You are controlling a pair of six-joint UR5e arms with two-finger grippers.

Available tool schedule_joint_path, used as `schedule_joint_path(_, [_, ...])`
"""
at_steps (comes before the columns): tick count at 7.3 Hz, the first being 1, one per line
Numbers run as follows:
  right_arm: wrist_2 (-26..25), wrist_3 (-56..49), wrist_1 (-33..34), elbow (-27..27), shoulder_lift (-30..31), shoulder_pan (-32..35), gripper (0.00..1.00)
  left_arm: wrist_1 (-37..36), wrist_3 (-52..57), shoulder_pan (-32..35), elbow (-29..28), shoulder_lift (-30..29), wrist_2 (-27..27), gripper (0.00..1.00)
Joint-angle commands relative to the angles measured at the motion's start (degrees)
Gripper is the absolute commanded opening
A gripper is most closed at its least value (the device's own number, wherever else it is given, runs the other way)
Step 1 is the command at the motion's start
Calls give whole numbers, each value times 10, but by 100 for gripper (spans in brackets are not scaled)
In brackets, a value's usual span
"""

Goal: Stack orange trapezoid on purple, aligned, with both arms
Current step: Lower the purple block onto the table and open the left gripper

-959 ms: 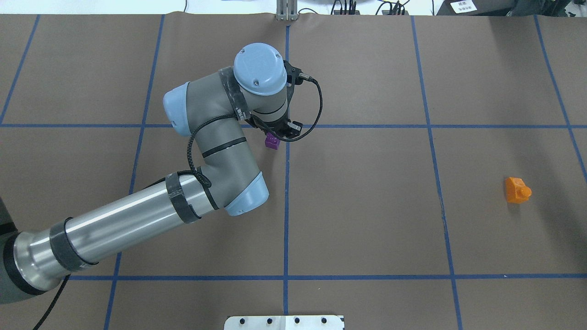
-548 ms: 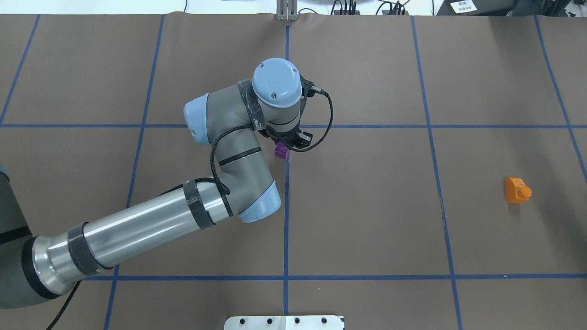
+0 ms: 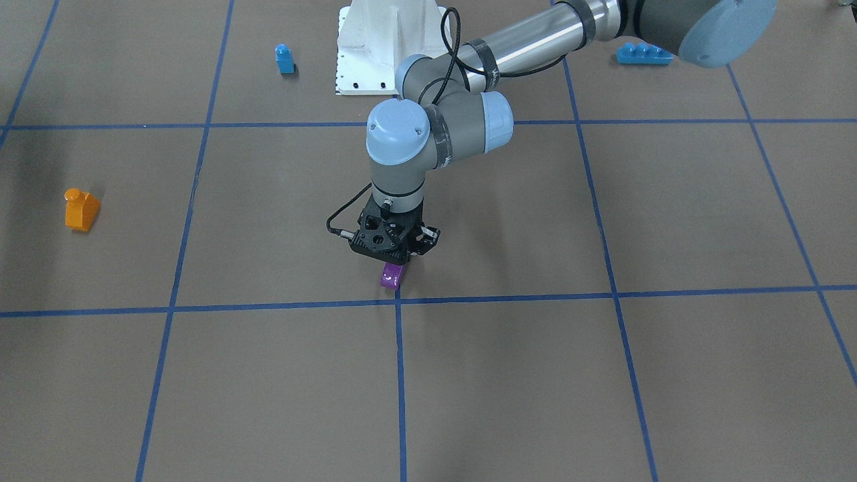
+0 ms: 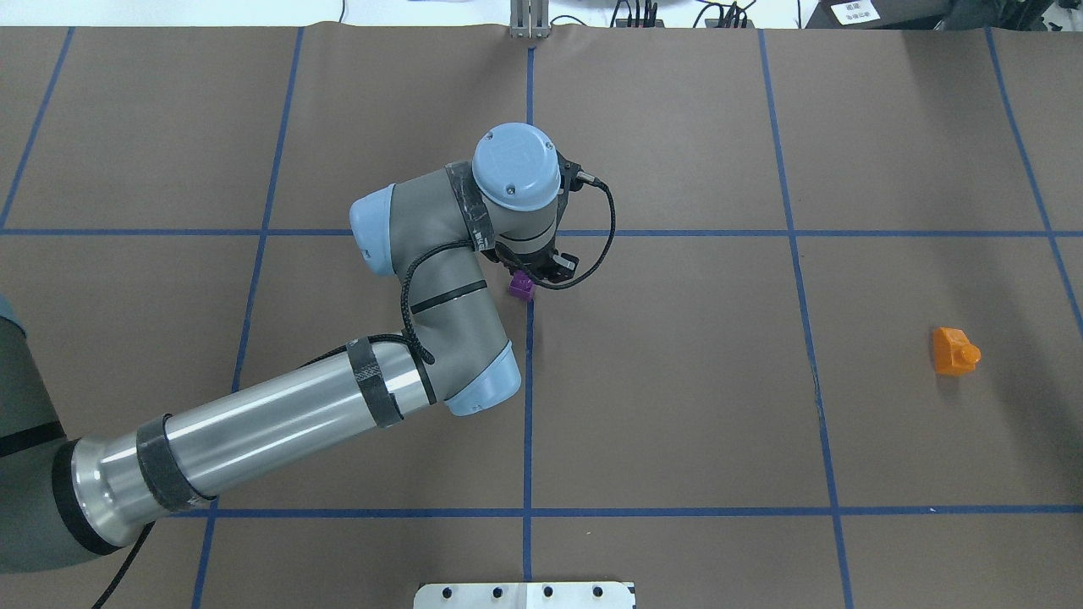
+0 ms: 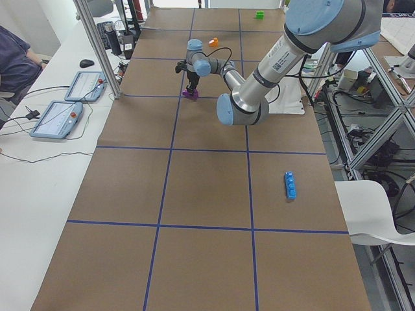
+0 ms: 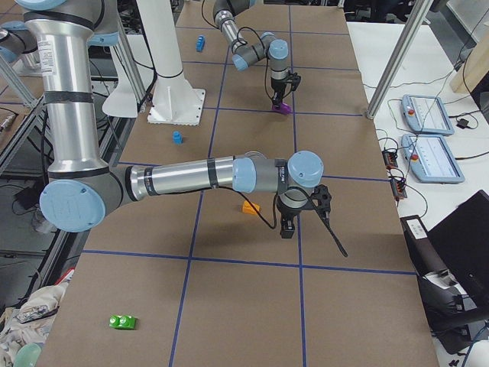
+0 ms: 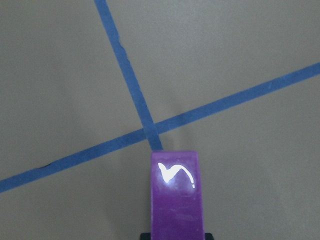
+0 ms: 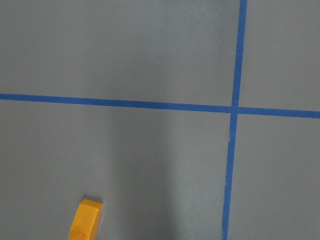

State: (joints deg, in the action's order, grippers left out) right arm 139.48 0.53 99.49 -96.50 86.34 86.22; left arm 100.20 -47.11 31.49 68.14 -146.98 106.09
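Note:
My left gripper (image 4: 530,272) is shut on the purple brick (image 4: 521,288) and holds it just above the table, by a crossing of blue tape lines. The brick also shows in the front-facing view (image 3: 392,275) under the left gripper (image 3: 397,263), and fills the bottom of the left wrist view (image 7: 175,197). The orange trapezoid (image 4: 954,352) lies alone far to the right, but far to the left in the front-facing view (image 3: 81,209). My right gripper (image 6: 288,226) shows only in the exterior right view, near the orange trapezoid (image 6: 250,206); it is open. The right wrist view shows the orange trapezoid (image 8: 86,220) at its lower left.
Two blue bricks (image 3: 284,58) (image 3: 644,53) lie beside the white pedestal (image 3: 385,60). A green brick (image 6: 122,322) lies at the table's right end. Blue tape lines grid the brown table. Tablets (image 5: 57,118) lie on a side bench.
My left arm has moved down and a little to the right and back toward the robot with the purple brick in its gripper. The orange trapezoid has not moved.

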Motion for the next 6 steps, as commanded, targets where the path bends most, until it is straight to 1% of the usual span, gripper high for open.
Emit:
schedule_joint_path(1, [1,0,0,-1,-2,0,100,7,0,-1,-4,-1,0,70])
schedule_joint_path(2, [-1,0,-1,-4,-3,0,100,14,-3,0,0,-1,0,100])
schedule_joint_path(4, [-1,8,-1,-19,-3,-4,100,18,-8,30,17,-4,7,100])
schedule_joint_path(5, [-3,72,-23,-45,1,-24,100,16,-9,51,23,-5,30,100])
schedule_joint_path(6, [-25,188,-117,-61,17,-67,100,-14,-8,69,37,-4,49,100])
